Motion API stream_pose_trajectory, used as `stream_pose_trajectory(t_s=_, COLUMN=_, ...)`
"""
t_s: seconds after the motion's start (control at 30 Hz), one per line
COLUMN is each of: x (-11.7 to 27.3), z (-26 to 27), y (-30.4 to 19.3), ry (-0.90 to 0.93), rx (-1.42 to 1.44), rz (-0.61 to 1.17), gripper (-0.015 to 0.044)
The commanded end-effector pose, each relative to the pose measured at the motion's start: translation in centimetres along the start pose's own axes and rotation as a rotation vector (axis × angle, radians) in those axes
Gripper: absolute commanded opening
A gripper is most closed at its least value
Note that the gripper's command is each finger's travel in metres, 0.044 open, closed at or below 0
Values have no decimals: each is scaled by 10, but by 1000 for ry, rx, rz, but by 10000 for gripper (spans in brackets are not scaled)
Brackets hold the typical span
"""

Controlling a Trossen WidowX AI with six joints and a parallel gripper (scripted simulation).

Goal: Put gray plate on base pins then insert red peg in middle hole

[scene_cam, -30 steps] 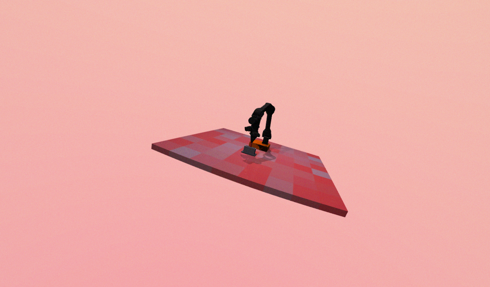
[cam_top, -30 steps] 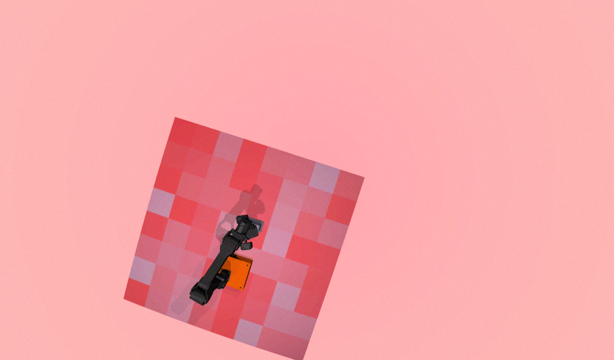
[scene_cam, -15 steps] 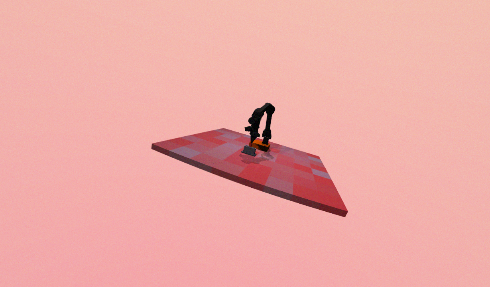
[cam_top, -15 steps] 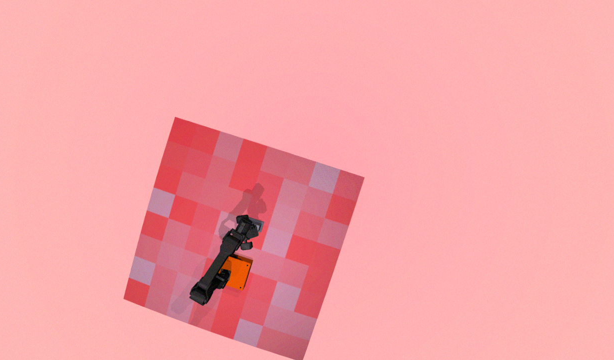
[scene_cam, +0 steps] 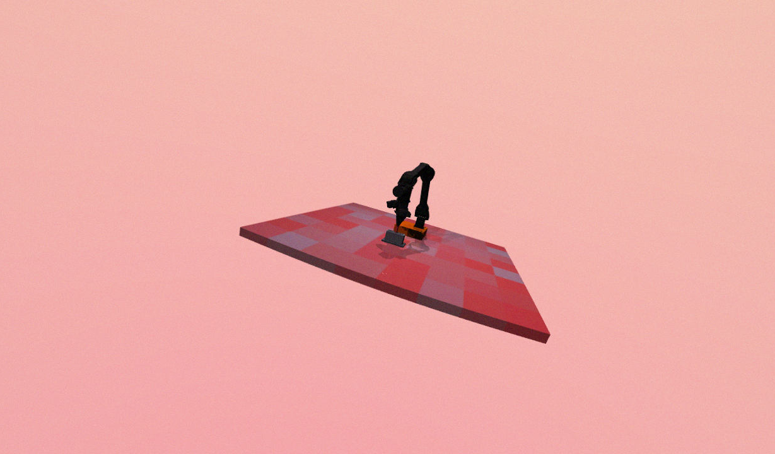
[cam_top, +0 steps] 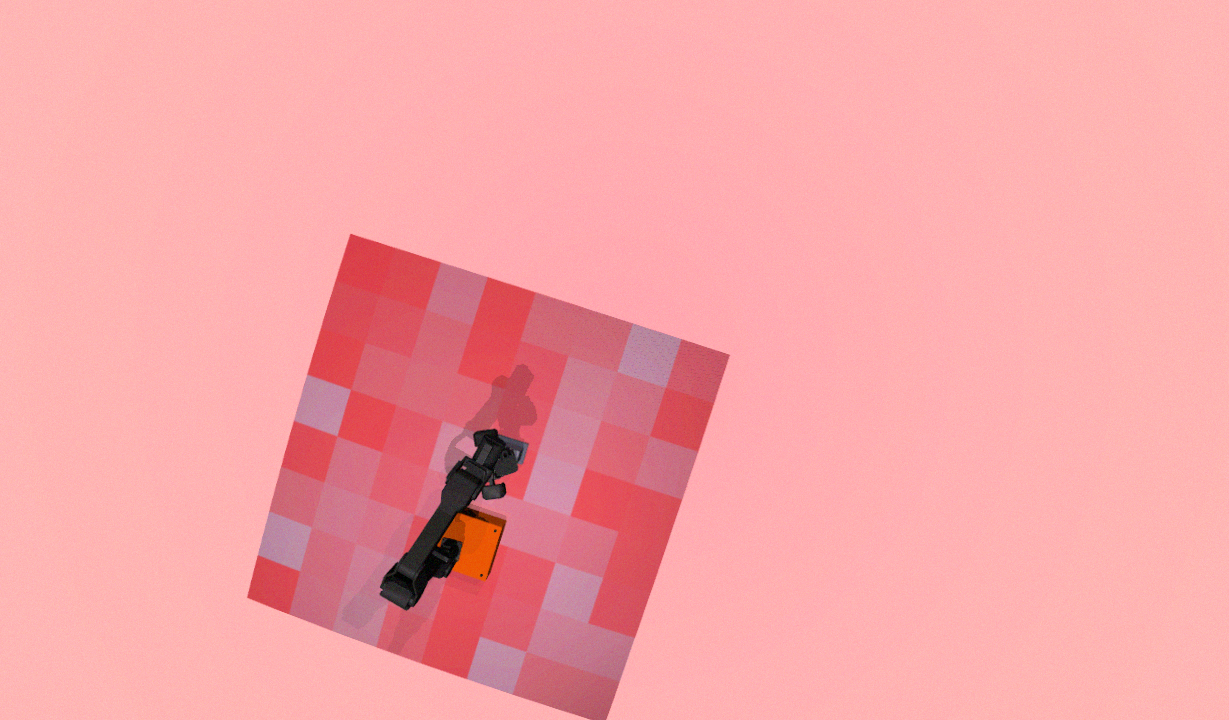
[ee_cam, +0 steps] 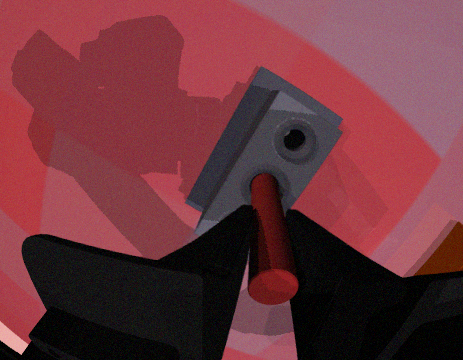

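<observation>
- The red peg [ee_cam: 272, 240] is pointing into the plate's middle hole.
- The gripper [cam_top: 511, 456] [scene_cam: 398, 230] [ee_cam: 267, 218] is squeezing it, nearly closed.
- The gray plate [ee_cam: 236, 172] is seemingly sitting ready; pushing in and letting go are remaining.

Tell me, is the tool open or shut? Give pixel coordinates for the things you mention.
Shut on the red peg [ee_cam: 272, 240]: the wrist view shows the tool's [cam_top: 511, 459] [scene_cam: 398, 229] [ee_cam: 269, 210] fingers against its sides.
</observation>
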State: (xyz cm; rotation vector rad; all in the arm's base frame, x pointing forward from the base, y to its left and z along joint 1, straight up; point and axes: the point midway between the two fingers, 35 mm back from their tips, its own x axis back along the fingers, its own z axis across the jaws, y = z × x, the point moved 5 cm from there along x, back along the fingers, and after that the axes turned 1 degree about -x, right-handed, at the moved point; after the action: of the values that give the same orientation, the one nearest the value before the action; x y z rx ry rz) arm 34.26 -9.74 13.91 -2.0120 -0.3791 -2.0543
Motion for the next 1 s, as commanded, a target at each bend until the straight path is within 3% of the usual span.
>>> stream_pose_trajectory(t_s=0.0, x=0, z=0, y=0, ry=0, rx=0, rz=0, gripper=0)
stream_pose_trajectory(t_s=0.07, x=0, z=0, y=0, ry=0, rx=0, rz=0, gripper=0)
stream_pose_trajectory(t_s=0.27, x=0, z=0, y=0, ry=0, rx=0, rz=0, gripper=150)
stream_pose_trajectory(t_s=0.97, x=7, z=-1, y=0, ry=5, rx=5, rz=0, gripper=150)
